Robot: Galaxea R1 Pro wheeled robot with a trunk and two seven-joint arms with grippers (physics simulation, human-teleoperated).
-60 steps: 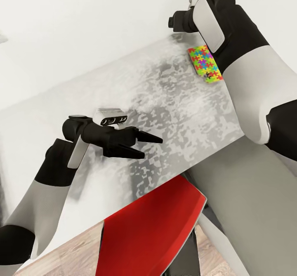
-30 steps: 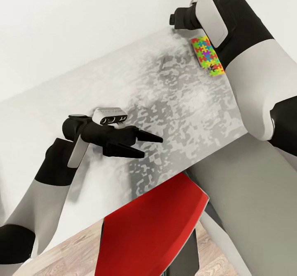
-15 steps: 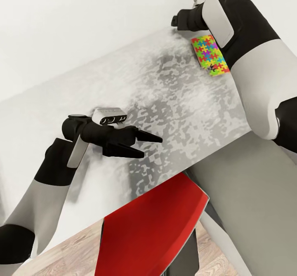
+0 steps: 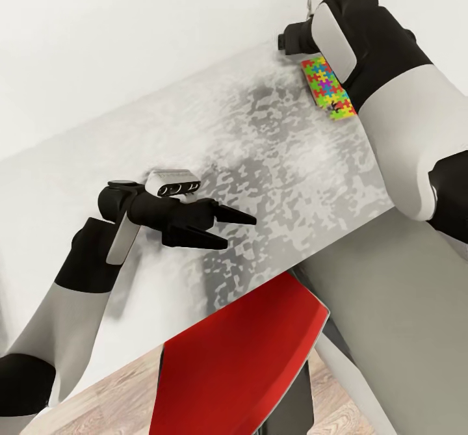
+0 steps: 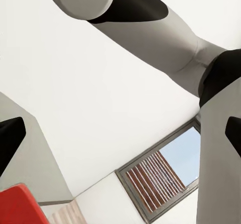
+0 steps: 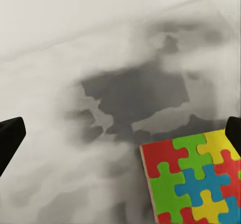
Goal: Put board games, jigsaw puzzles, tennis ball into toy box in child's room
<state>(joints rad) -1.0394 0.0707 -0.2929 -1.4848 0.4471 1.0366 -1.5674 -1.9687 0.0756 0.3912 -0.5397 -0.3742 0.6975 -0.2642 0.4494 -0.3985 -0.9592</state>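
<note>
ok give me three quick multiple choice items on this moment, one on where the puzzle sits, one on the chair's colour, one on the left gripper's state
1. The jigsaw puzzle lies:
A. on the table, beside the right arm
B. on the chair
C. on the floor

2. The chair is:
A. blue
B. red
C. green

3. The left gripper is:
A. shut on a ball
B. shut on a box
C. open, holding nothing

Answers:
1 A, the puzzle rests flat on the tabletop's far end.
2 B, its seat is plain red.
3 C, its fingers are spread with nothing between.

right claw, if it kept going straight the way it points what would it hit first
Probably the bare table top, just beside the jigsaw puzzle. In the right wrist view the puzzle sits off to one side of the open claw's line, though depth is hard to judge.
</note>
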